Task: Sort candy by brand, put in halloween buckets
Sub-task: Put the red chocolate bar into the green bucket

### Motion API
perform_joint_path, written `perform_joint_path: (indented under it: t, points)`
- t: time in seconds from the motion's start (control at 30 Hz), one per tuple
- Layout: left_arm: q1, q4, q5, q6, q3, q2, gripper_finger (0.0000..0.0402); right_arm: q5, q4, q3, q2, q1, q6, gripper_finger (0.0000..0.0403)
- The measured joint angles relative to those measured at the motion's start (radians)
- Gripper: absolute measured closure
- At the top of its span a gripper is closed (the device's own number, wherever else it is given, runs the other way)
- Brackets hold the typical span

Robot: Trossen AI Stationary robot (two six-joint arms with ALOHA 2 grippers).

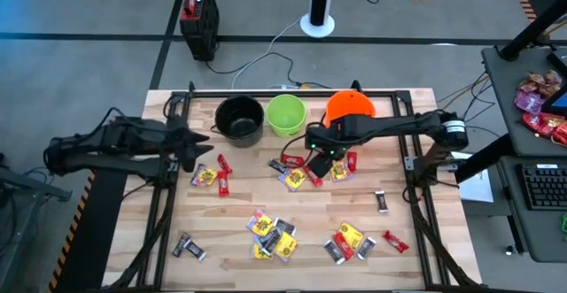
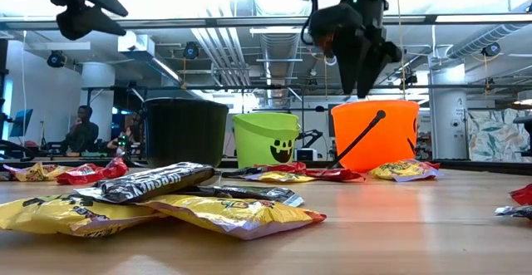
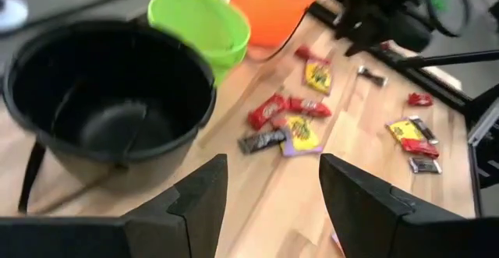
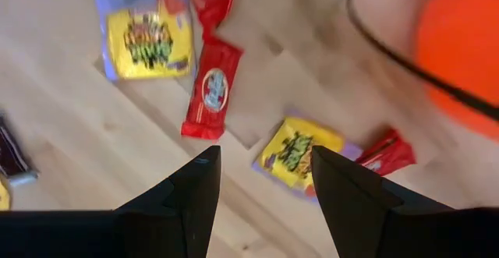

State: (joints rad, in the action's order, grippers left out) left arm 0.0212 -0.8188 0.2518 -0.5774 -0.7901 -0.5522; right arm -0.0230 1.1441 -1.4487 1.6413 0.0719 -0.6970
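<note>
I am hanging my right gripper (image 1: 316, 164) above the pale wooden counter (image 1: 416, 266), just in front of the round orange plastic bucket with the thin black handle (image 1: 348, 106). Its jaws are standing spread and are pinching nothing. Under them a flat red candy bar (image 4: 211, 86) is lying on the wood, with a yellow packet (image 4: 295, 152) near it and another yellow packet on a purple wrapper (image 4: 146, 38) a little farther off.

I am keeping my left gripper (image 1: 193, 146) raised over the counter's left side, beside the round black plastic bucket (image 1: 239, 119). Its jaws are spread too, empty.

The three buckets are standing in a row along the counter's far edge: the black one, the lime green plastic one (image 1: 285, 114) in the middle, and the orange one. The black bucket is showing a bare inside in my left wrist view.

The wrapped candy is lying scattered on the counter: a cluster of yellow packets and dark bars (image 1: 272, 234) in the near middle, a second cluster (image 1: 348, 242) to its right, a silver-dark bar (image 1: 188, 247) at the near left, and a dark bar alone (image 1: 381, 202) toward the right.
</note>
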Motion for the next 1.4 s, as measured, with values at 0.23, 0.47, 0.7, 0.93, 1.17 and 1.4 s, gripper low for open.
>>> perform_joint_path:
  t: [0.23,0.47,0.7,0.93,1.17,1.4]
  points:
    - [0.0,-0.016,0.004,-0.089,0.001,-0.06,0.0214,0.077,0.001,0.0,0.074,-0.002,-0.012,0.0211]
    - [0.0,-0.009,0.012,-0.142,0.005,-0.108,0.0214,0.053,-0.037,0.0,0.12,-0.036,-0.048,0.0211]
    - [0.0,0.025,0.018,-0.116,-0.03,-0.134,0.0214,0.0,-0.175,0.0,0.223,-0.08,-0.054,0.0211]
    - [0.0,0.026,0.028,-0.056,-0.077,-0.136,0.0214,0.02,-0.19,0.001,0.292,-0.073,-0.062,0.0211]
    - [0.0,0.025,0.048,-0.059,-0.075,-0.137,0.0214,0.023,-0.191,0.001,0.293,-0.07,-0.062,0.0201]
    - [0.0,0.025,0.049,-0.053,-0.073,-0.154,0.0214,0.005,-0.195,0.001,0.298,-0.067,-0.046,0.0145]
